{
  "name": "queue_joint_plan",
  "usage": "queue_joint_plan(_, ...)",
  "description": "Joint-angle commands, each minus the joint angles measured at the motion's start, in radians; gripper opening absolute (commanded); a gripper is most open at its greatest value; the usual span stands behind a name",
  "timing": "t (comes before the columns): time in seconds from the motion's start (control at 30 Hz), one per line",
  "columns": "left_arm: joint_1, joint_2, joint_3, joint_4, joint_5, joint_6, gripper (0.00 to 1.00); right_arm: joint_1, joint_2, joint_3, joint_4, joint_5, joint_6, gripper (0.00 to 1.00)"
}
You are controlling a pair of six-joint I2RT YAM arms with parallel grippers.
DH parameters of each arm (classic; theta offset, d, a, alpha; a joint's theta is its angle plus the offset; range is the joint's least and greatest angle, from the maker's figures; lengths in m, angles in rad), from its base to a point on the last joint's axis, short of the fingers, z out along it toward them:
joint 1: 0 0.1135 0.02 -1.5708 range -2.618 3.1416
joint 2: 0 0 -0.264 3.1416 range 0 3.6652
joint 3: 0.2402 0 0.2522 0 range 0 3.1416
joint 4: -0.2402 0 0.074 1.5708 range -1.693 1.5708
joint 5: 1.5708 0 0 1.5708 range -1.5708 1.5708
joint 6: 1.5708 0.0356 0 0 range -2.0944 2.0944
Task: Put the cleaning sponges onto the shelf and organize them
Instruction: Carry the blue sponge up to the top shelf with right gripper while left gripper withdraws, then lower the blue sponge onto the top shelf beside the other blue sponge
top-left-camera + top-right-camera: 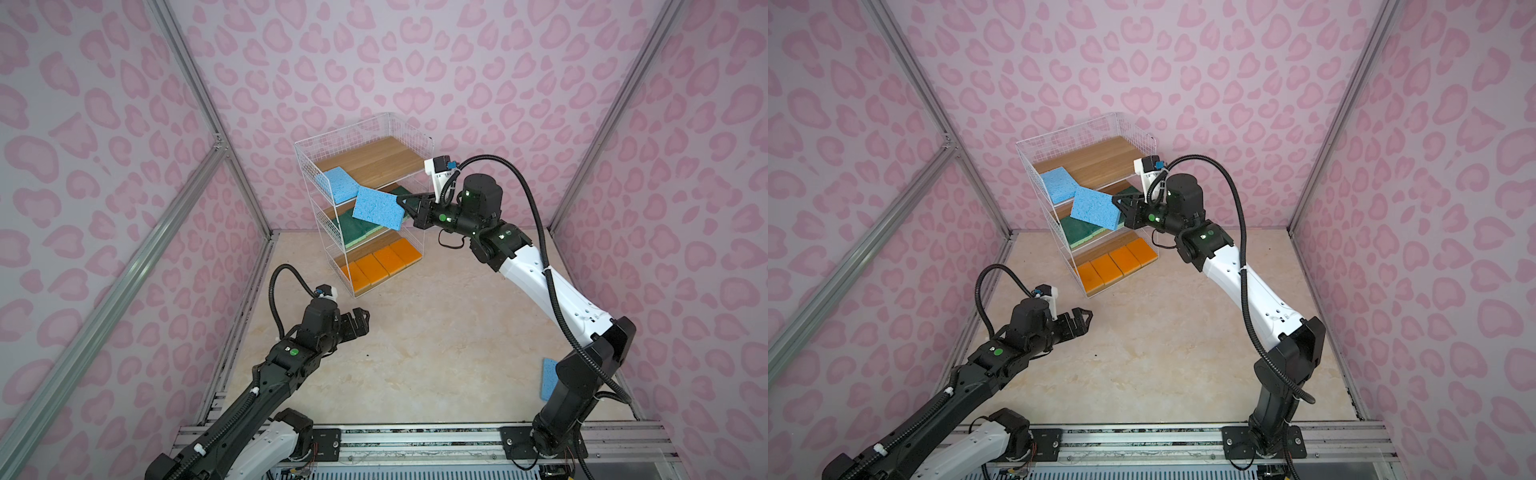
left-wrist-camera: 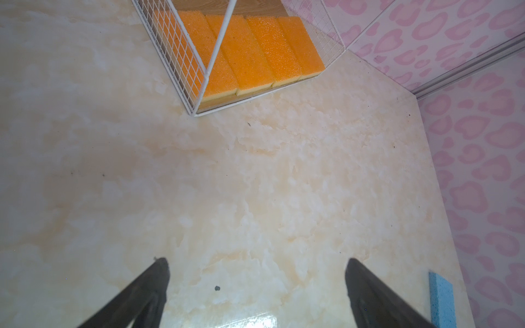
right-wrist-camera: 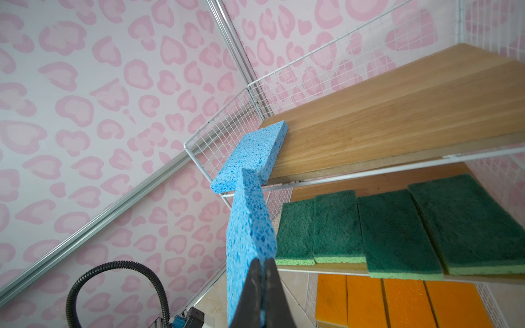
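**Shelf mostly filled; 2 blue sponges to go**

Btm tier: 4 orange sponges (image 1: 382, 262). Mid tier: 4 green sponges (image 1: 353, 228). Top board of shelf (image 1: 382, 156) has 1 blue sponge (image 1: 334, 183) at its front corner. Right gripper (image 1: 403, 205) is clamped on a 2nd blue sponge (image 1: 376, 208), tilted, in mid-air just in front of the top tier. Left gripper (image 1: 361, 318) is wide open and empty over the table (image 1: 415, 332). The last blue sponge (image 1: 548, 378) lies on the table by the right arm's base.

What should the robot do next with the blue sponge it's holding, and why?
The right hand pinches the blue sponge just in front of the top board, which has bare room beside the other blue sponge. Green sponges and orange sponges sit on the lower levels. So it should probably move in a little and lay it flat there.
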Motion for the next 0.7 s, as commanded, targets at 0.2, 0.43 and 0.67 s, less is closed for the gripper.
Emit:
queue_joint_plan(0.2, 0.002, 0.007, -0.017, 0.050, -0.003, -0.015, 0.97, -0.037, -0.047, 0.004, 0.034, 0.009, 0.025, 0.00)
queue_joint_plan(0.43, 0.002, -0.003, -0.011, 0.051, -0.015, -0.001, 0.97, -0.053, 0.115, 0.216, 0.050, 0.102, 0.031, 0.00)
queue_joint_plan(0.67, 0.001, -0.022, -0.040, 0.054, -0.009, -0.017, 0.97, -0.093, 0.441, 0.650, 0.013, 0.094, 0.150, 0.00)
